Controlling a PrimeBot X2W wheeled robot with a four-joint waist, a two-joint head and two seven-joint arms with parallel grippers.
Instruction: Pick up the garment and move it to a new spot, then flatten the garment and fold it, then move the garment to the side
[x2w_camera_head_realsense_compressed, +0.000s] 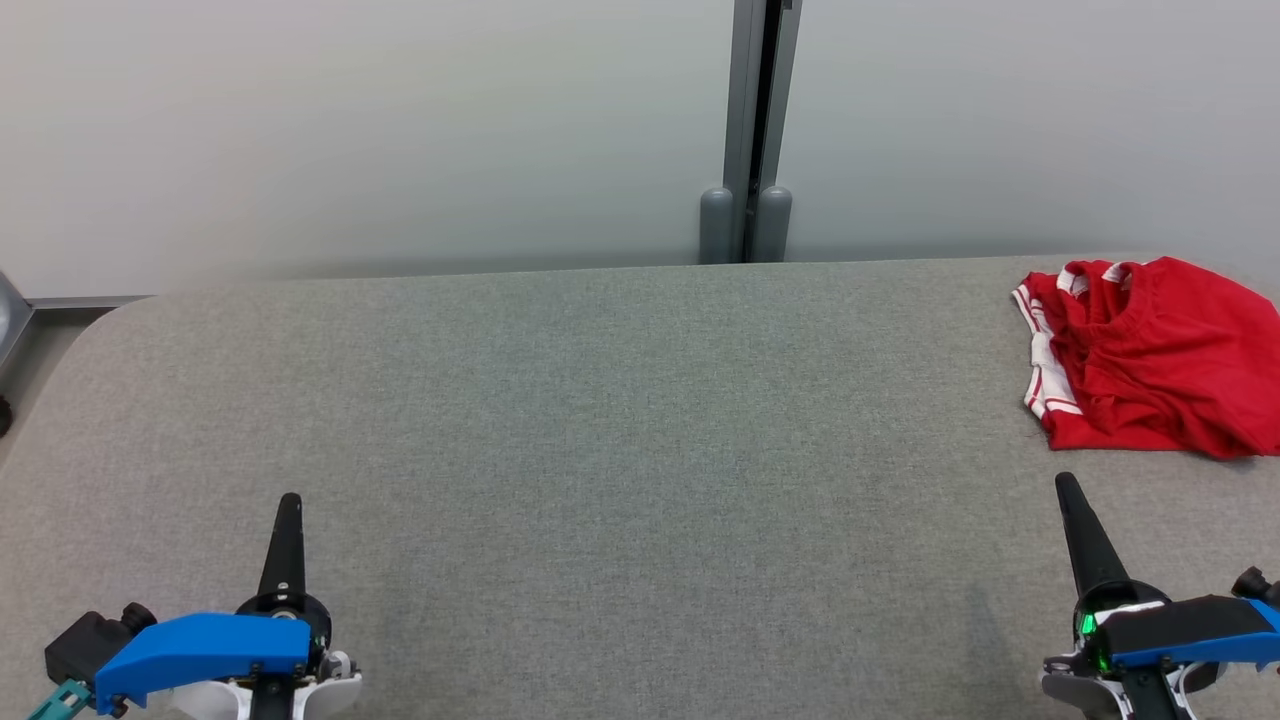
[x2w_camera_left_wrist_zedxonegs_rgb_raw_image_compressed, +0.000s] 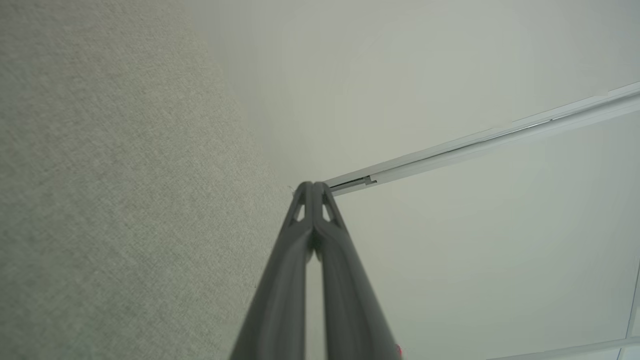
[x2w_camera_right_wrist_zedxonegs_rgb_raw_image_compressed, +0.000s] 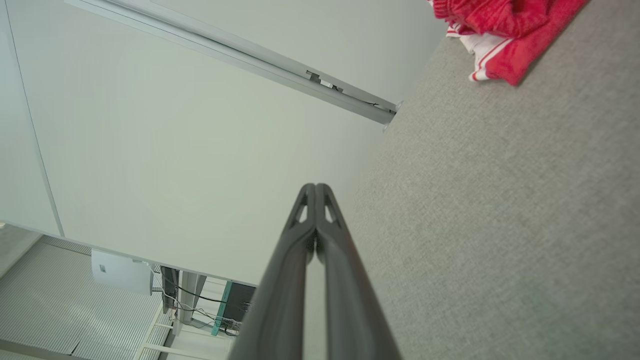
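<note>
Grey felt-like cloth covers the wide table (x2w_camera_head_realsense_compressed: 600, 420), which ends at a pale wall (x2w_camera_head_realsense_compressed: 350, 120) well beyond both claws. Far ahead, between the two claws, a grey metal post (x2w_camera_head_realsense_compressed: 748, 130) rises up the wall, with two rounded grey caps (x2w_camera_head_realsense_compressed: 745, 225) at its foot.

The left claw (x2w_camera_head_realsense_compressed: 290, 500) hovers low over the cloth with its two dark fingers pressed together, tips touching in the left wrist view (x2w_camera_left_wrist_zedxonegs_rgb_raw_image_compressed: 312, 186). The right claw (x2w_camera_head_realsense_compressed: 1065, 482) is likewise pressed together with nothing between its fingers (x2w_camera_right_wrist_zedxonegs_rgb_raw_image_compressed: 316, 187).

Ahead of the right claw and a little to its outer side lies the garment (x2w_camera_head_realsense_compressed: 1150, 355), apart from the fingertips, with plain grey cloth running between them. The head view's edge cuts off its far side, and the right wrist view catches just one corner (x2w_camera_right_wrist_zedxonegs_rgb_raw_image_compressed: 500, 30). It is red with white striped trim, crumpled in a loose heap, its elastic band bunched on top.

Off past the right claw's other side, a white box (x2w_camera_right_wrist_zedxonegs_rgb_raw_image_compressed: 122, 272) and tangled cables are too small to make out.
</note>
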